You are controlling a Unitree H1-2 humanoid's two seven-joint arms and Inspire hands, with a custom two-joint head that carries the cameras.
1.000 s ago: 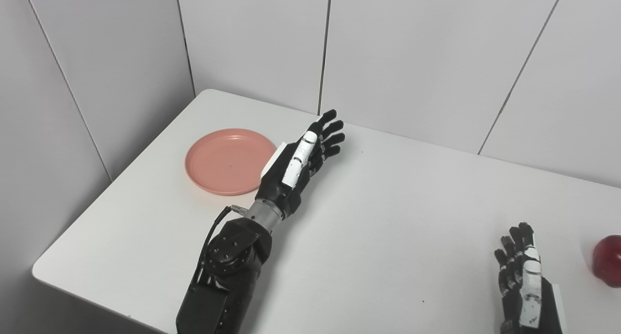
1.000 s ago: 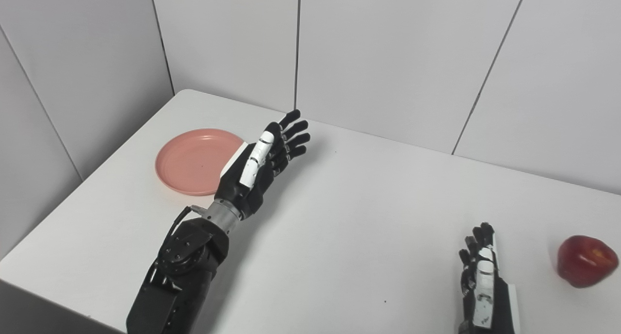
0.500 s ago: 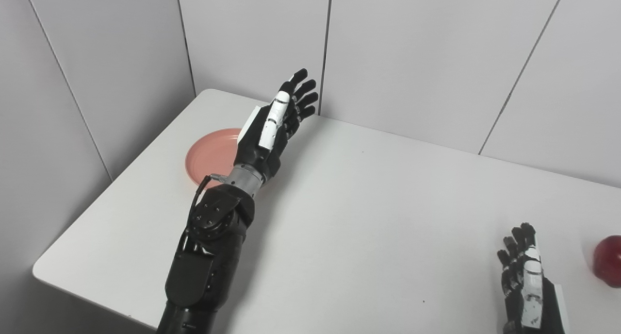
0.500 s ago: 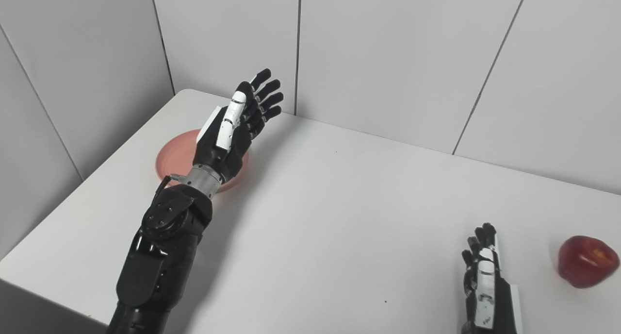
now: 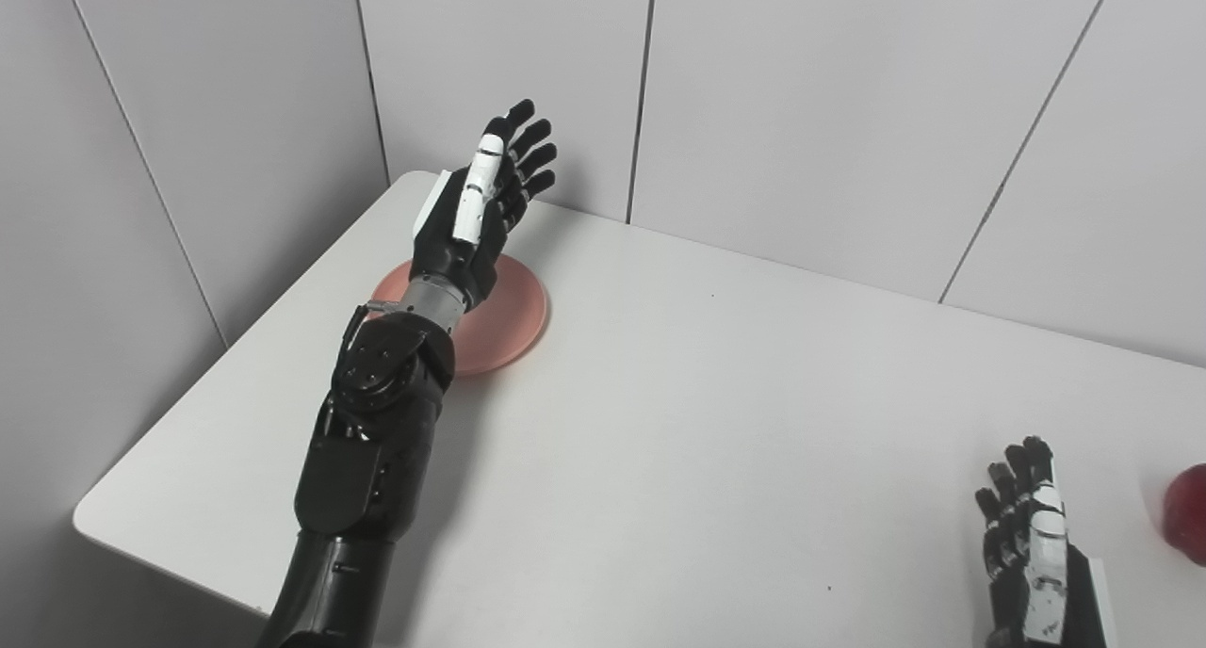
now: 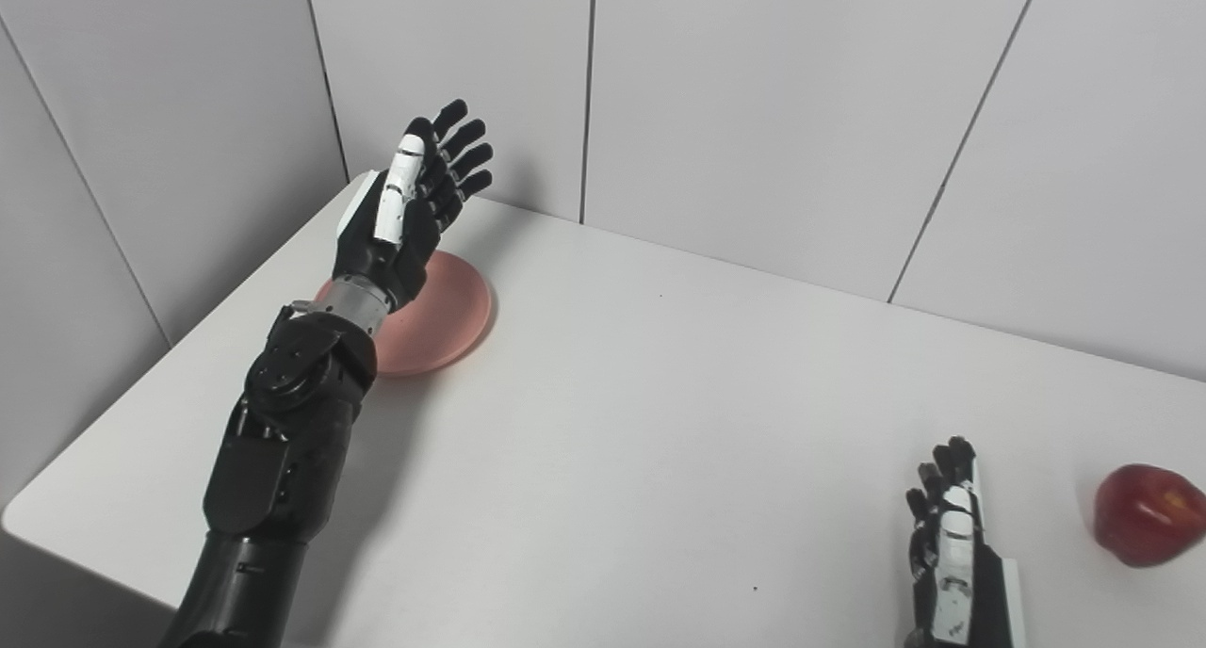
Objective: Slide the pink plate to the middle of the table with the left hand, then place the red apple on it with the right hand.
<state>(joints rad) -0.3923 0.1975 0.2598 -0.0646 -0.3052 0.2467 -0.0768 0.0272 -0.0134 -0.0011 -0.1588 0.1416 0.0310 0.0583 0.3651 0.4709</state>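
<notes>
Item: pink plate (image 6: 450, 316), lying at the far left corner of the white desk (image 5: 716, 422), partly hidden behind the left arm. Left hand (image 5: 476, 210) hovering above it, holding nothing, fingers spread. Right hand (image 6: 953, 554) resting near the front edge, holding nothing, fingers apart. Red apple (image 6: 1142, 514) sitting just beside it. Handling note: the left hand is probably needing to be lowered past the plate's far-left rim, pressing lightly there and drawing it steadily toward the desk's middle, without tipping it.
</notes>
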